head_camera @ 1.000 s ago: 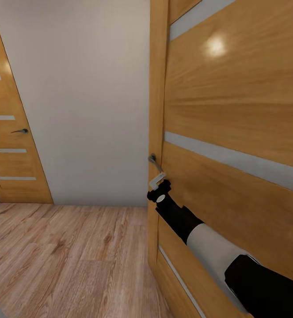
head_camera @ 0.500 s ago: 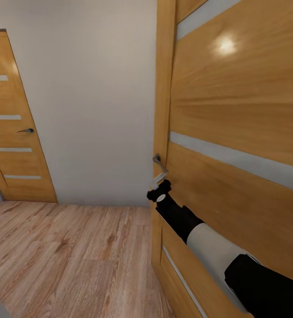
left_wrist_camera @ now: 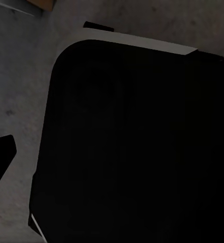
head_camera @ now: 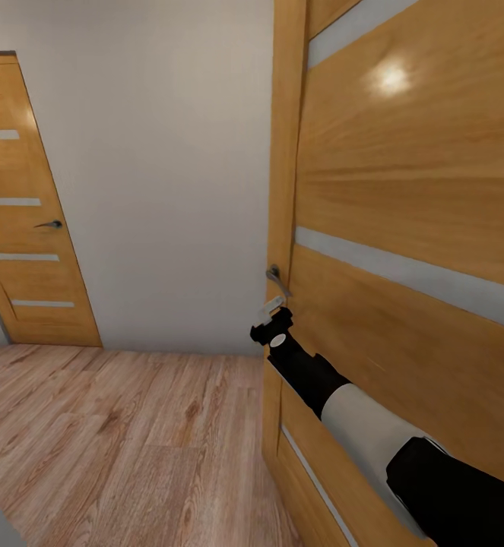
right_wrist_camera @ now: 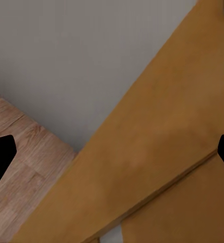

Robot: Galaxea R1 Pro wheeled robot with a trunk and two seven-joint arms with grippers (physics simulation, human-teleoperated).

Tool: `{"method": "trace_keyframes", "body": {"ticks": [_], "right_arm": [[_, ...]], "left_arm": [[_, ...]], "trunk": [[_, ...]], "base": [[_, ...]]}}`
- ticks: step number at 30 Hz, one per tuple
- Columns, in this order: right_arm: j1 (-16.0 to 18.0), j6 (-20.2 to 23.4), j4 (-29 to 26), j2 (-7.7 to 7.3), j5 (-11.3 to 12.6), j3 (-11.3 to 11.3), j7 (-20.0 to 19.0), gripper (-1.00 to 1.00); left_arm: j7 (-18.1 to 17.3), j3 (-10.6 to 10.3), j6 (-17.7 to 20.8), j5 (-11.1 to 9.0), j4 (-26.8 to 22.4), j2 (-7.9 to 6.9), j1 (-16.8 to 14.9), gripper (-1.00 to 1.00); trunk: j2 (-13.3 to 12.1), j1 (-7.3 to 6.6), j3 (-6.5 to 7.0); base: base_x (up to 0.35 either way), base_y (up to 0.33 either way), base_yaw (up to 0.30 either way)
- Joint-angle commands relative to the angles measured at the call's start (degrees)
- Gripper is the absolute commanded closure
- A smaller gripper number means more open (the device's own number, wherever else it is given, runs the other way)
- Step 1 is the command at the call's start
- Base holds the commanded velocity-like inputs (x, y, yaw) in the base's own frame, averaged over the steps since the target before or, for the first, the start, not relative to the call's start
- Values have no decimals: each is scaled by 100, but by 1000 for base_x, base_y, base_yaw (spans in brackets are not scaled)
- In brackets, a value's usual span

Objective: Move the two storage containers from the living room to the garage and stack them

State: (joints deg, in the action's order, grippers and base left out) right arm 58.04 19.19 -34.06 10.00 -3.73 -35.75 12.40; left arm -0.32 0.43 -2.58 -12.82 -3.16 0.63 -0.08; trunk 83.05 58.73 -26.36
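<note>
Right gripper (head_camera: 271,313) at curved grey metal door handle (head_camera: 277,279), 1 o'clock of wrist; fingers spread wide, gripping nothing. Left gripper's state: cannot tell. Risk: fingers slip off handle, tall honey-wood panelled door (head_camera: 404,251) swings against arm.

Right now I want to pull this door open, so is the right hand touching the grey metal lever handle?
Cannot tell. In the head view the right hand overlaps the grey metal lever handle, hiding any contact or gap.

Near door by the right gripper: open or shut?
Open. The near door is swung out, its panelled side facing the camera, beside the right gripper.
</note>
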Motion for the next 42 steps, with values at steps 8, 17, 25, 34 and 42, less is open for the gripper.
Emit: {"method": "trace_keyframes", "body": {"ticks": [8, 17, 25, 34, 42], "right_arm": [[5, 41, -4, 0, -7, -20, 138, -100], [5, 35, 516, 0, -22, -20, 169, -100], [5, -22, 634, 0, -31, -20, 199, -100], [5, -21, 638, 0, -31, -20, 202, -100], [5, -21, 641, 0, -23, -20, 193, -100]], "left_arm": [[-3, 3, -14, -36, -1, 7, -1, -100], [-4, 1, -14, -36, -1, -1, -1, -100], [-10, 1, -14, -36, -1, -1, -1, -100], [-6, 1, -14, -36, -1, -1, -1, -100], [-9, 1, -14, -36, -1, -1, -1, -100]], "trunk": [[3, 0, -6], [3, 0, -6], [3, 0, -6], [3, 0, -6], [3, 0, -6]], "base": [[0, 0, 0], [46, 0, 0], [153, 0, 0], [10, 0, 0], [0, 0, 0]]}}
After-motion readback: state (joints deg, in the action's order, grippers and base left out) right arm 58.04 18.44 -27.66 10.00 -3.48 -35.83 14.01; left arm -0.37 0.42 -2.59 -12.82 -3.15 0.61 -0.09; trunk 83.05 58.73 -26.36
